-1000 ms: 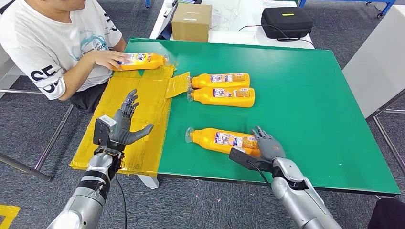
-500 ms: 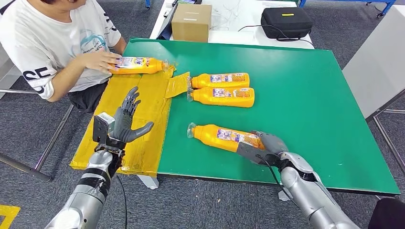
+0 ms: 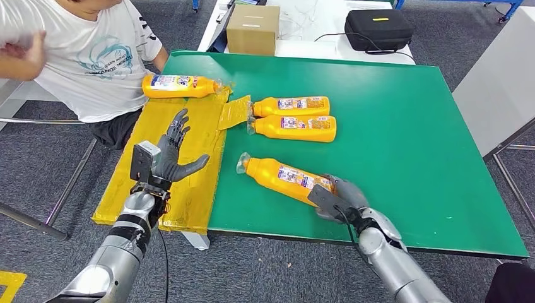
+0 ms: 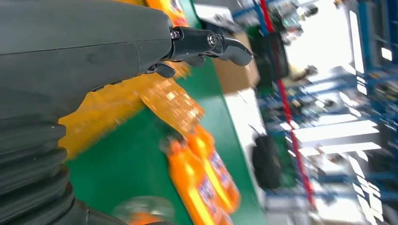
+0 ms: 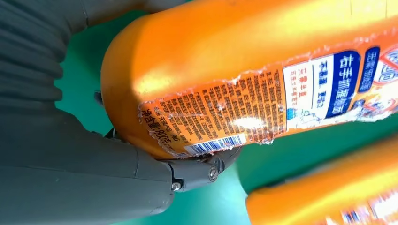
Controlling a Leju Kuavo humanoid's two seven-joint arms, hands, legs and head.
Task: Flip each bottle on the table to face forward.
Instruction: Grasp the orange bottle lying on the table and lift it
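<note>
The right wrist view shows a barcode and small print on the label of the orange bottle [image 5: 244, 70], which the head view does not resolve. The right hand [image 3: 337, 194] grips this bottle's [image 3: 284, 178] base, cap pointing to 10 o'clock on the green table [image 3: 391, 126]. The left hand [image 3: 171, 158] hovers with fingers spread wide, holding nothing.

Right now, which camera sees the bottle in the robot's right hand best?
The head view: the held bottle shows whole, cap to base, with the right hand gripping its base. The right wrist view shows its label up close. The left wrist view shows a blurred bit, probably its cap.
</note>
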